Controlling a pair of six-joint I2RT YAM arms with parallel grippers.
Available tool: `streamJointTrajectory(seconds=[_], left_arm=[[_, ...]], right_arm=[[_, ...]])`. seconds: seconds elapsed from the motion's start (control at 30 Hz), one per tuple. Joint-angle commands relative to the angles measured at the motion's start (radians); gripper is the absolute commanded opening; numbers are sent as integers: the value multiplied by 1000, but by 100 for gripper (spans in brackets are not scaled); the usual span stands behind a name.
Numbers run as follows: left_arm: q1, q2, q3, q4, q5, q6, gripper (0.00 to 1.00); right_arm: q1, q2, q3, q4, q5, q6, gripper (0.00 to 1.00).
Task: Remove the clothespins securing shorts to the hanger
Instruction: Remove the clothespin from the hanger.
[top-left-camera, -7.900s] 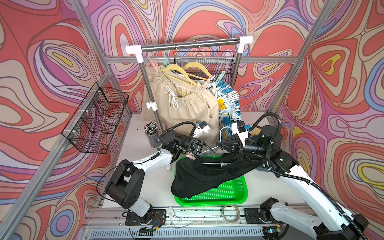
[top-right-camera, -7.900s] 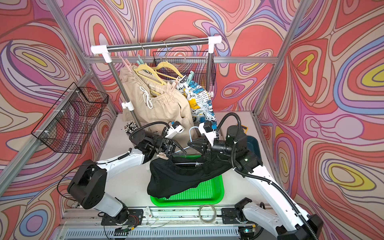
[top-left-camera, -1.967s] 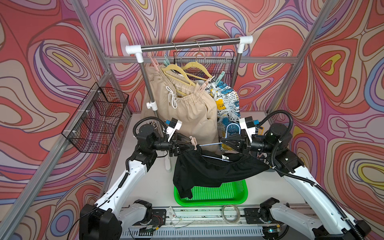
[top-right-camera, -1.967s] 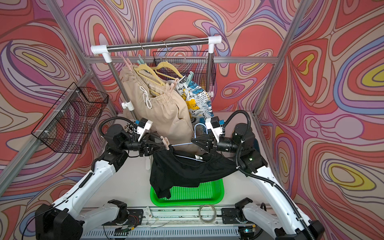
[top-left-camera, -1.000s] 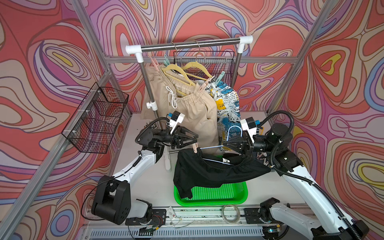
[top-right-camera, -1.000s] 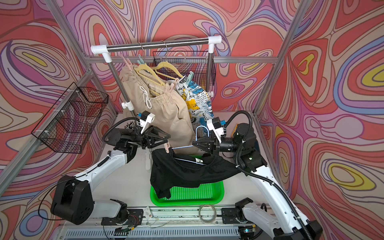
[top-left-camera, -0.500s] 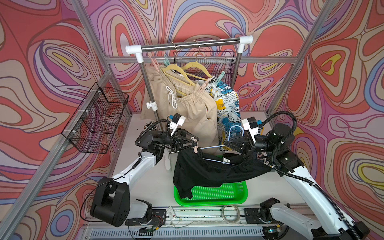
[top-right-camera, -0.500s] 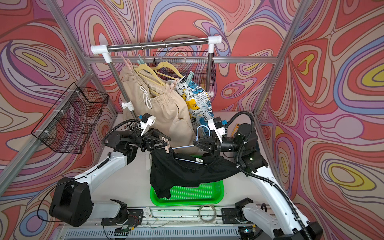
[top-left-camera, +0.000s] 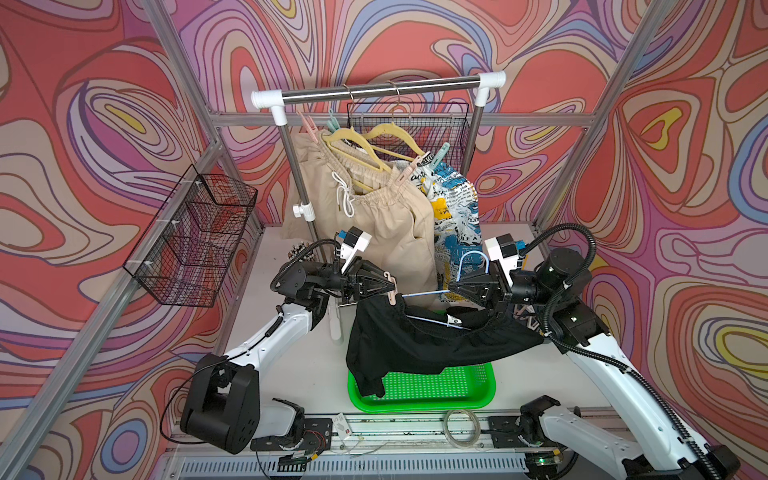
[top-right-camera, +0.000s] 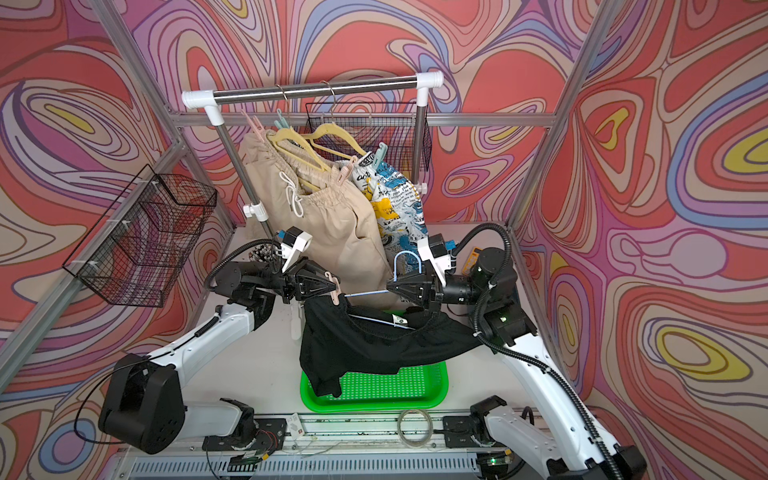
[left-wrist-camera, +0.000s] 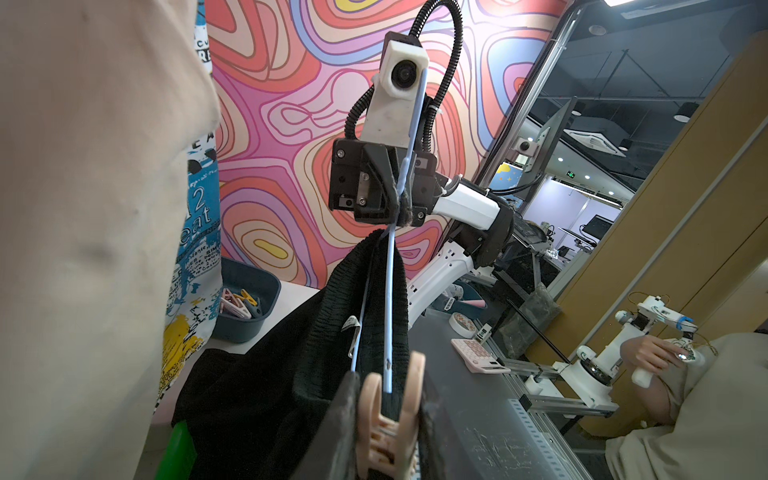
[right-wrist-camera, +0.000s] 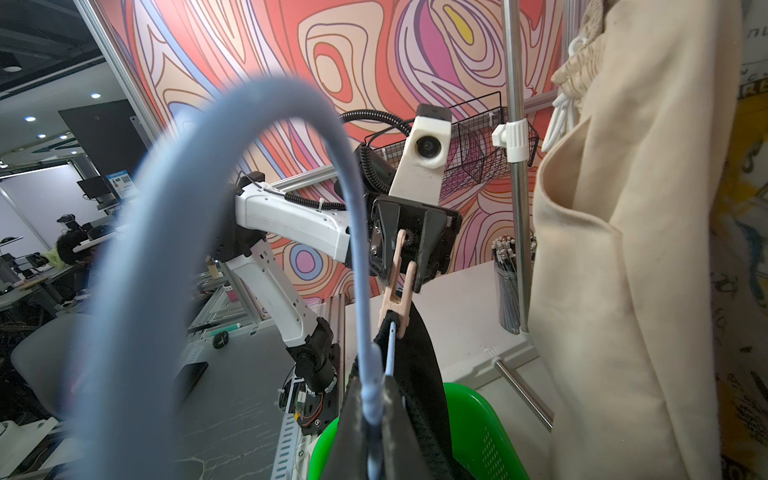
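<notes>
The black shorts hang from a light blue wire hanger held above the green tray. My right gripper is shut on the hanger near its hook. A pale pink clothespin pins the shorts' waistband to the hanger's other end. My left gripper is closing on that clothespin's handles. The shorts' other side sags off the wire.
Beige shorts and printed shorts hang on yellow hangers from the rack, with pink and mint clothespins on them. The green tray lies below, a wire basket at the left, a dark bin holding clothespins.
My left gripper's jaws are closing in onto the pink clothespin's handles. The right gripper and hanger have stayed nearly still.
</notes>
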Motion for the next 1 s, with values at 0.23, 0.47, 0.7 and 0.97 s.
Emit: streamJointTrajectory(seconds=[0.23,0.47,0.7,0.97], left_arm=[[-11,-15,7,75,7,-17,1],[-11,-27,14,76,-4,-27,0],[-8,-33,55,76,5,-47,0],[18,-14,113,76,-1,-53,0]], right_arm=[[-6,4,-3,59,-17,12,0],[-10,0,-8,52,-11,9,0],[-21,-21,-12,14,-5,-12,0],[-26,-39,-14,-43,-8,-31,0]])
